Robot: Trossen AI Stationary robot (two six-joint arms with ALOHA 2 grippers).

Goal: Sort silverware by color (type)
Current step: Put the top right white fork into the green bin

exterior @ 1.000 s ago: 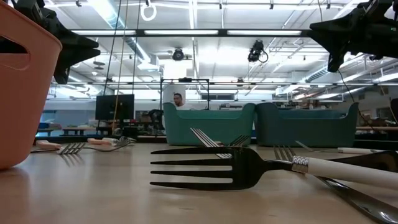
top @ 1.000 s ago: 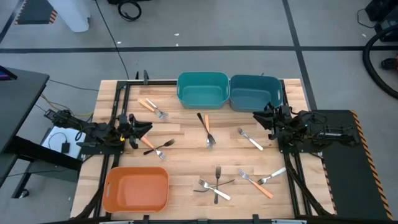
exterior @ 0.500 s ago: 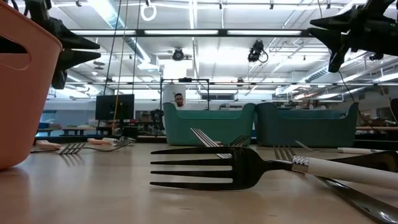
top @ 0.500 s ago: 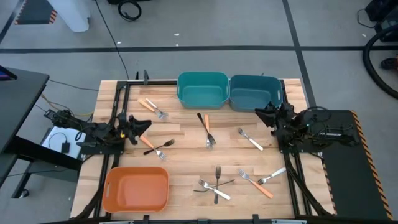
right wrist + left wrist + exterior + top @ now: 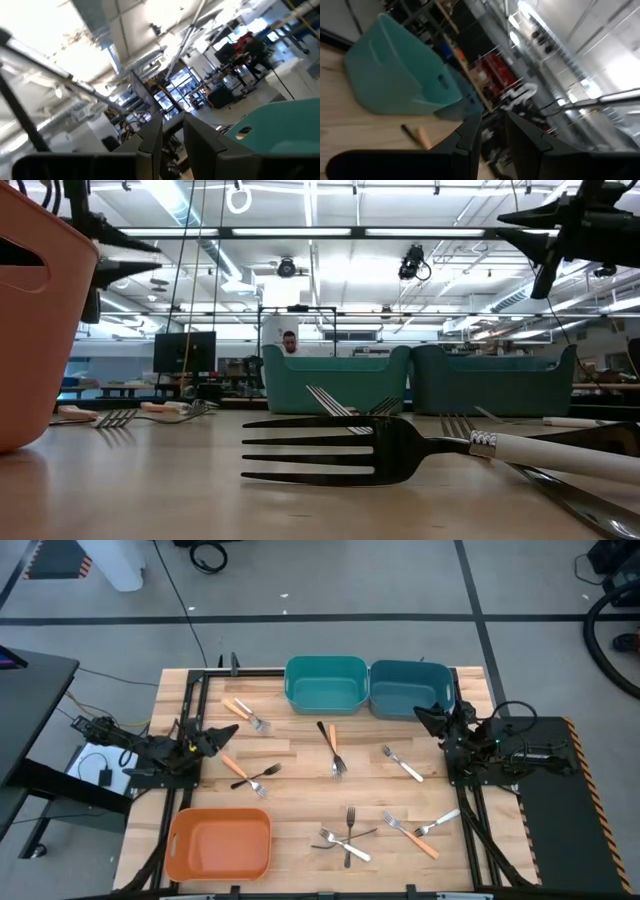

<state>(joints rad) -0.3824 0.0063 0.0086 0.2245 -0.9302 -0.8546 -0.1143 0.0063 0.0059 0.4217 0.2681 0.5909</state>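
Observation:
Several forks lie flat on the wooden table: an orange-handled one [image 5: 245, 712] near the far left, an orange one crossed with a dark one [image 5: 250, 776], a black and an orange one side by side [image 5: 332, 747], a white one [image 5: 403, 763], and a near cluster of dark, white and orange forks [image 5: 350, 836] [image 5: 420, 830]. The nearest dark fork [image 5: 320, 450] fills the low view. My left gripper [image 5: 215, 738] [image 5: 492, 132] hangs at the left edge, tipped up, narrowly open and empty. My right gripper [image 5: 422, 714] [image 5: 172, 131] hangs at the right edge, likewise tipped up, narrowly open and empty.
Two teal bins [image 5: 325, 685] [image 5: 408, 688] stand side by side at the far edge. An orange bin [image 5: 220, 843] sits at the near left corner. A person [image 5: 288, 340] shows far off in the room behind the table.
Both arms have risen a little. The left gripper has moved slightly toward the far edge and tipped up. The right gripper has moved toward the right and far edges and tipped up too. No fork has moved.

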